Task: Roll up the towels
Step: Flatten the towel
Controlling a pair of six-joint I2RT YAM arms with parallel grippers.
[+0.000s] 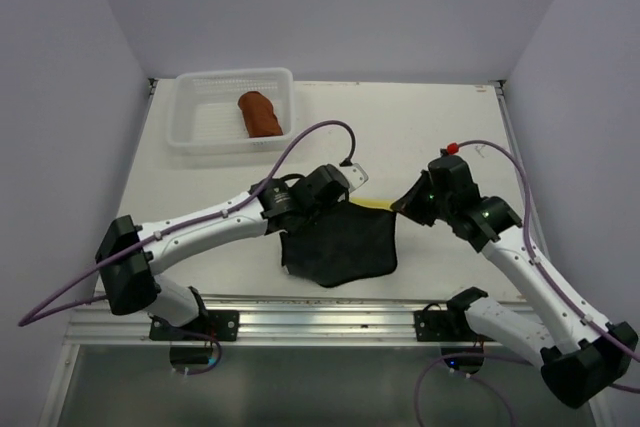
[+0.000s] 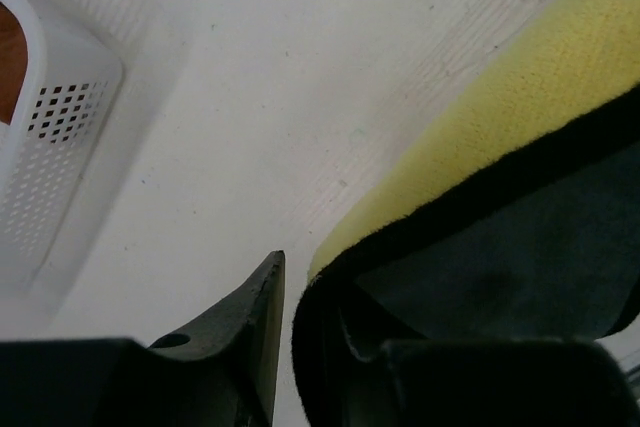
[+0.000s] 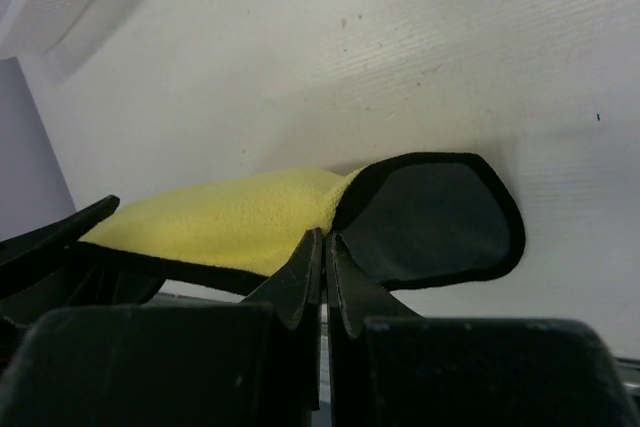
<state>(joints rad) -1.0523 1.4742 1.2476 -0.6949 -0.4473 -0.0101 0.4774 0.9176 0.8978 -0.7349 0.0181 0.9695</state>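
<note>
Top view: the rolled rust-brown cloth towel (image 1: 261, 114) lies in the white plastic mesh basket (image 1: 235, 75). The yellow, dark-backed towel (image 1: 340, 247) sits mid-bench between the left tool (image 1: 352, 175) and the right tool (image 1: 405, 205).

Left wrist: the left tool (image 2: 298, 292) is barely parted and the towel's (image 2: 520, 97) hem lies against one finger; I cannot tell whether it grips.

Right wrist: the right tool (image 3: 324, 242) is pressed together on the towel's (image 3: 220, 217) hem.

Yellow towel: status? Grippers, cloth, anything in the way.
Left gripper barely open at the hem, right gripper pinching a far corner. Yellow towel unrolled, dark side up, far edge lifted. Rust-brown towel rolled in basket, far left. Nothing in the way.
</note>
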